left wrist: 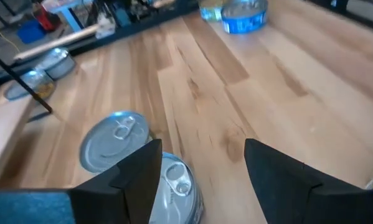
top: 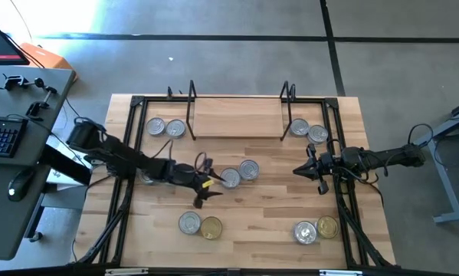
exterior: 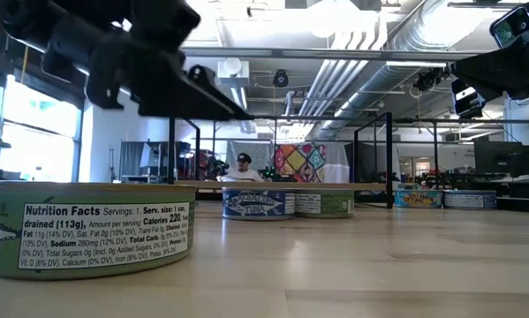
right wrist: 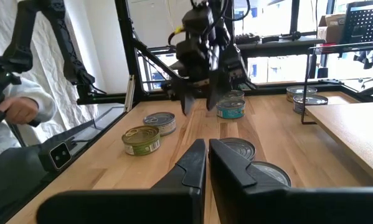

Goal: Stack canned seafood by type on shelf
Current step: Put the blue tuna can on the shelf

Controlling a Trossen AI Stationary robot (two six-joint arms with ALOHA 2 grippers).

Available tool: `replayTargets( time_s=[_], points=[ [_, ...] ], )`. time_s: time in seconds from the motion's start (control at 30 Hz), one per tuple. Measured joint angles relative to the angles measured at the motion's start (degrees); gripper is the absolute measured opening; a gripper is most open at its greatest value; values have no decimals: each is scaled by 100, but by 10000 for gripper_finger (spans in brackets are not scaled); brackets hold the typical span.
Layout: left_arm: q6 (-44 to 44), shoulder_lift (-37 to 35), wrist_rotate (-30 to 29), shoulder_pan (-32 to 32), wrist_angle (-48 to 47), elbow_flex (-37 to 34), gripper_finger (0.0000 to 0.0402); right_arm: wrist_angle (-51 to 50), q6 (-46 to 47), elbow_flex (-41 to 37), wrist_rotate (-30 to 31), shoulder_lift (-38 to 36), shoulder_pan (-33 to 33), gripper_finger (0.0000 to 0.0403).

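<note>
At the frame's center in the high view, your left gripper (top: pixel 207 192) stands wide, holding nothing, just left of 2 silver tins (top: pixel 239 174) that touch each other. Your right gripper (top: pixel 309 170) waits at center right, fingers pressed together, empty. Your shelf (top: pixel 237 117) lies bare at upper center, with 2 tins (top: pixel 165 127) beside its left end and 2 more (top: pixel 309 130) beside its right.

Round flat tins (top: pixel 230 178) lying in pairs on table, bare light-wood shelf (top: pixel 237 117) behind
</note>
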Motion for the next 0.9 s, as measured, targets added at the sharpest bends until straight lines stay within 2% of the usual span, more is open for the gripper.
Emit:
replayTargets(
  time_s=[0.23, 0.4, 0.7, 0.9],
  points=[
    [776, 881, -44, 40, -38, 451, 208, 0, 0, -1, -1, 0, -1, 12],
    [1247, 1274, -176, 142, -434, 751, 186, 0, 0, -1, 0, 0, -2, 12],
    [1790, 1146, -988, 42, -1418, 855, 135, 0, 0, -2, -1, 1, -2, 12],
    [1792, 1083, -990, 52, -1583, 849, 124, 0, 0, -1, -2, 0, 0, 12]
  ],
)
